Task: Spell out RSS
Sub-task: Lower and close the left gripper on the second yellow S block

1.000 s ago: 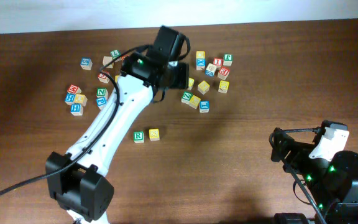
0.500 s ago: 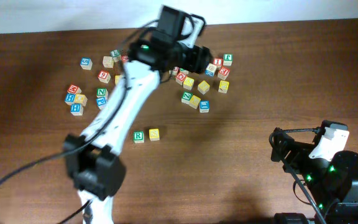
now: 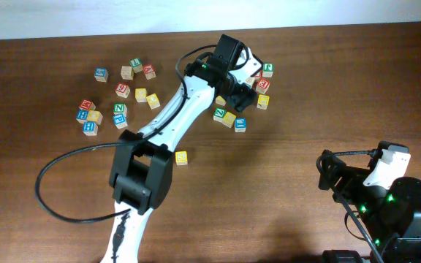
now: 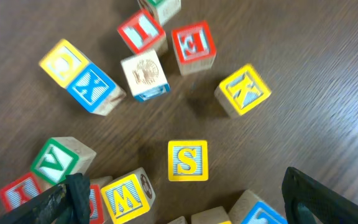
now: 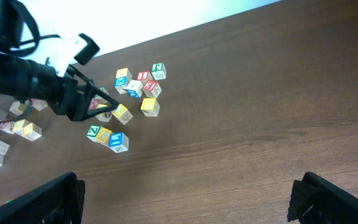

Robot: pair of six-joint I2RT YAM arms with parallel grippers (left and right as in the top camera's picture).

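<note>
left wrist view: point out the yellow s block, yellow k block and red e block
yellow S block (image 4: 188,160), left wrist view, centre of top face
yellow K block (image 4: 243,91), left wrist view, centre of top face
red E block (image 4: 193,43), left wrist view, centre of top face

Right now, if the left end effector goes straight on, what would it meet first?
Probably the small yellow wooden cube with the yellow S, centred ahead of the left end effector; depth is unclear.

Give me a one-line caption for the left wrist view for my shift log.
Left gripper, jaws open, hovers over a yellow S cube amid other letter cubes on the wooden table.
</note>
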